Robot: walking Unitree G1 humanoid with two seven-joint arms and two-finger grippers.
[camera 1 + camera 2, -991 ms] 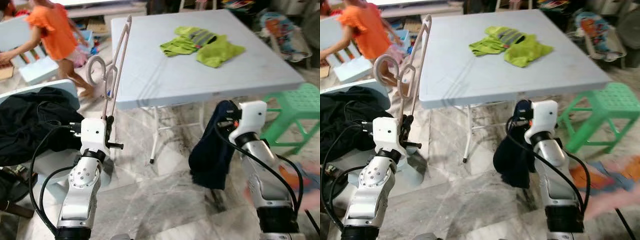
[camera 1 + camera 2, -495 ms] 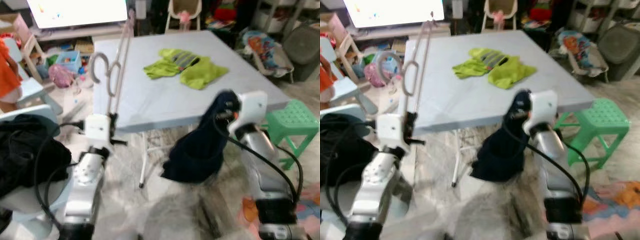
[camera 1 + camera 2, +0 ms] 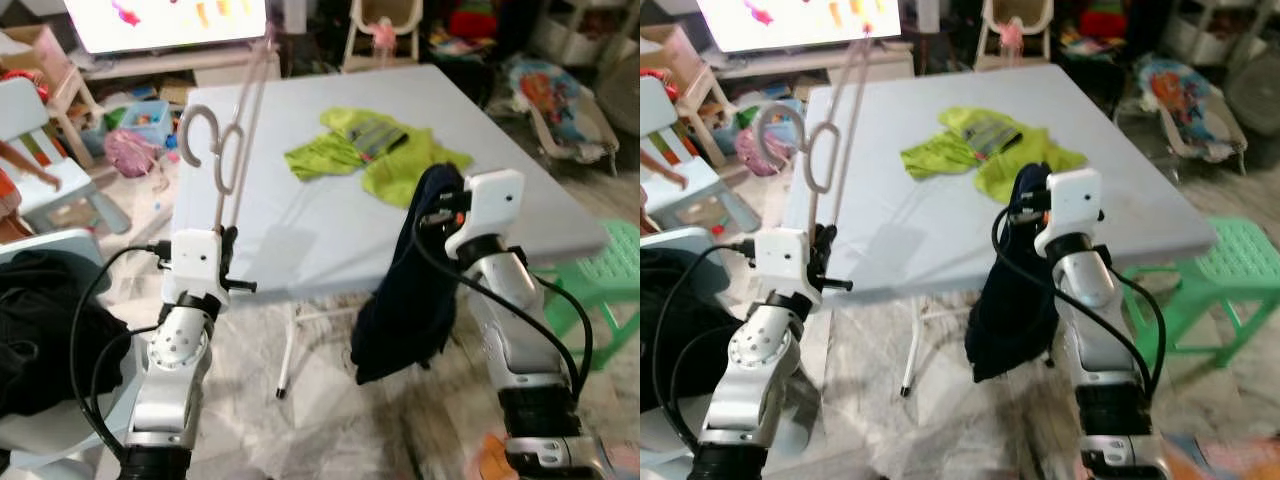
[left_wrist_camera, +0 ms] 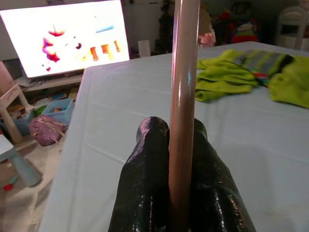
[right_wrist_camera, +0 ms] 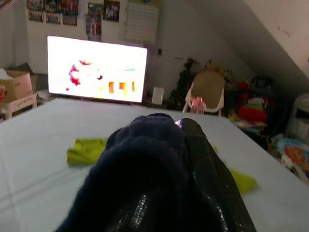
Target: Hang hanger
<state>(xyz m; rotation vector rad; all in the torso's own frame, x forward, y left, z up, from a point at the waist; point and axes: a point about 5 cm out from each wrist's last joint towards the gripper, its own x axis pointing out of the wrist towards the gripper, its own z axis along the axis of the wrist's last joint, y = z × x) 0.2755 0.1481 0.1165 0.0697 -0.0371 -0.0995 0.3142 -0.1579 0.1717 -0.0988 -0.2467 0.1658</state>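
Between the left gripper's clamped fingers the hanger stands upright; the right gripper pinches a dark garment beside the table. No rail nearby, so hanging seems undone.

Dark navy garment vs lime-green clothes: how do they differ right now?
The dark navy garment hangs off the right gripper, clear of the grey table; the lime-green clothes lie on the tabletop, ungripped. The navy one droops in a long bunch; the green ones are crumpled in a loose heap. Both are soft fabric.
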